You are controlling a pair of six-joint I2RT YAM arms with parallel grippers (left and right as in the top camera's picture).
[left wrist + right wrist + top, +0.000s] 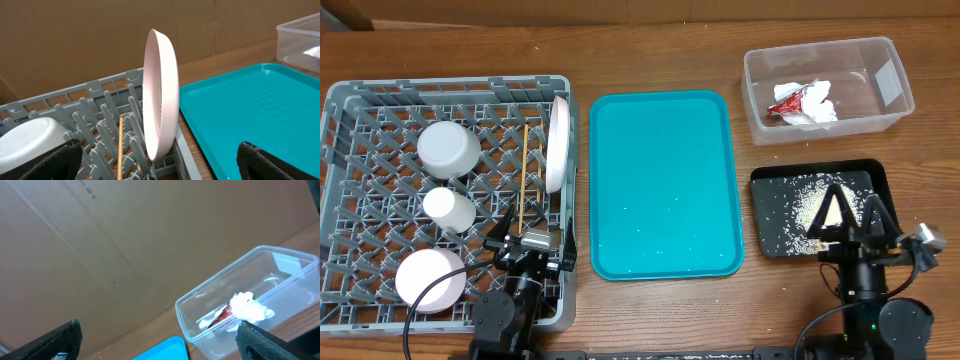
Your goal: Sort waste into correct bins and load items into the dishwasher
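Task appears complete: dish rack [350, 95] loaded, clear tub [860, 90] and black tray [760, 200] filled. Your left fingers [45, 162] and right fingers [50, 342] stand wide open, empty; just park both arms

Teal tray [665, 185] — mid wood table [660, 50]

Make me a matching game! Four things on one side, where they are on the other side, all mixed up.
Things:
1. napkin
2. rice grains
3. plate
4. teal tray

Places:
a. on the black tray
b. standing on its edge in the grey rack
c. in the clear tub
d. lying flat between the grey rack and the black tray

Pairs: 1-c, 2-a, 3-b, 4-d
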